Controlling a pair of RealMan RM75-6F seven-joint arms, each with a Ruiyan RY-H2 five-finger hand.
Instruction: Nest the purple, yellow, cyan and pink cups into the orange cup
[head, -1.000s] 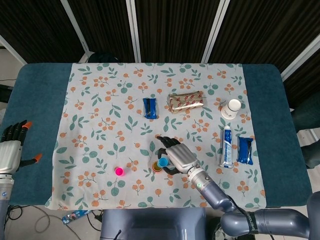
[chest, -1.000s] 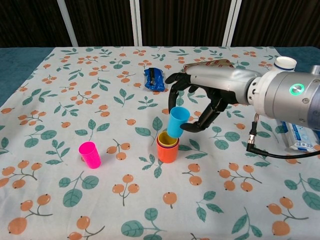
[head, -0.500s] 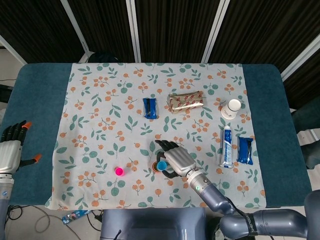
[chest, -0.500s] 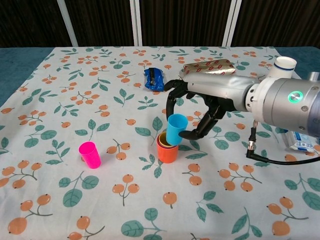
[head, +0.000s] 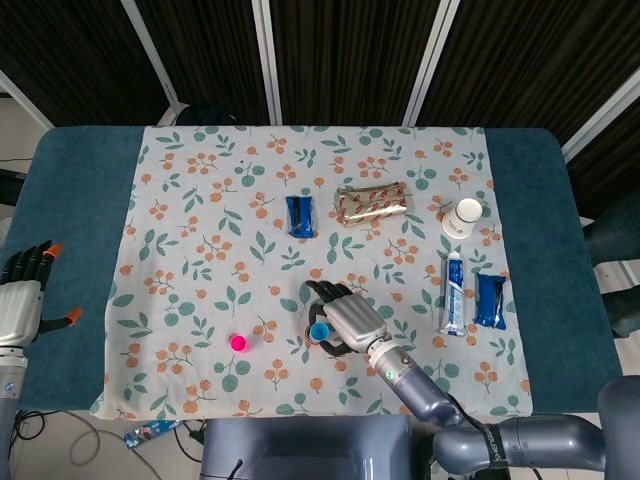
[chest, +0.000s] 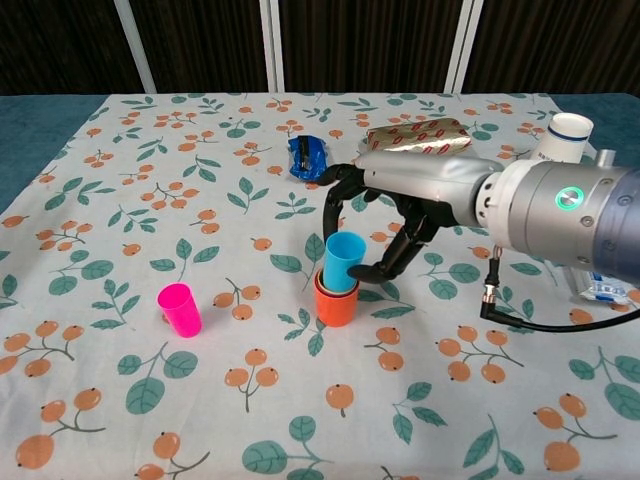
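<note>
The orange cup (chest: 335, 306) stands near the middle of the floral cloth. The cyan cup (chest: 342, 261) sits partly inside it, leaning slightly, its open mouth showing as a cyan ring (head: 320, 331) from above. My right hand (chest: 400, 210) arches over the stack and grips the cyan cup between thumb and curled fingers; it also shows in the head view (head: 347, 318). The pink cup (chest: 180, 308) stands alone to the left (head: 240, 342). The yellow and purple cups are mostly hidden. My left hand (head: 20, 298) rests off the cloth at the table's left edge, fingers apart, empty.
Behind the stack lie a blue packet (head: 301, 215) and a gold patterned package (head: 372, 203). At the right are a white cup (head: 464, 215), a toothpaste tube (head: 453, 292) and another blue packet (head: 489, 300). The cloth (head: 180, 200) covers a dark blue table.
My right hand has lowered the cyan cup from above the stack down into the orange cup, shifting slightly left. The yellow rim is now mostly covered. The left hand has stayed still.
</note>
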